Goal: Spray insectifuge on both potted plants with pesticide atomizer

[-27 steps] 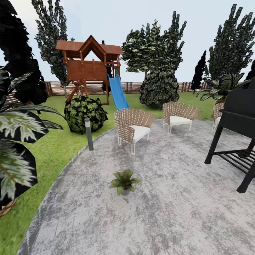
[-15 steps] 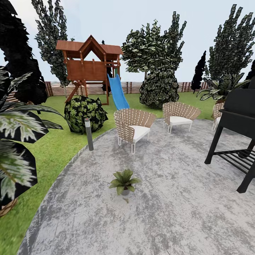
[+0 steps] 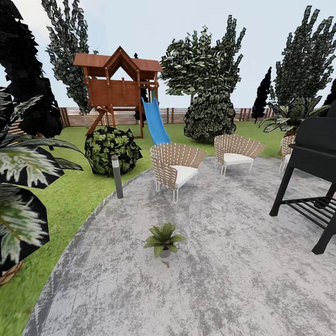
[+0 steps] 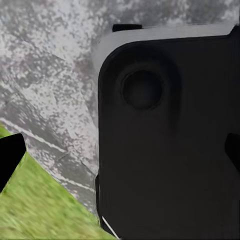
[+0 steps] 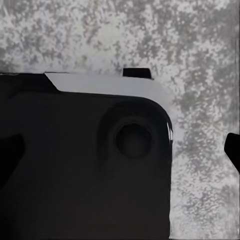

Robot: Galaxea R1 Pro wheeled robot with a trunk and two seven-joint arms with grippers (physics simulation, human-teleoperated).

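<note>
One potted plant [image 3: 163, 240], a small rosette of pointed green leaves in a tiny grey pot, stands on the round grey patio [image 3: 210, 280] a little left of centre in the head view. The second potted plant and the pesticide atomizer are out of view. My left gripper [image 4: 122, 156] hangs open over my own dark base, above the patio's edge and a strip of lawn, one black fingertip [image 4: 10, 162] at each side of its wrist view. The right gripper [image 5: 121, 152] is also open with nothing in it, over the base and grey paving.
Three woven chairs [image 3: 176, 168] [image 3: 237, 153] stand at the patio's far side. A black grill [image 3: 312, 177] is at the right, a grey lamp post [image 3: 117, 176] and a round bush [image 3: 112, 148] at the left edge, and big dark leaves [image 3: 23, 186] are close on my left. The playhouse [image 3: 119, 88] stands on the lawn.
</note>
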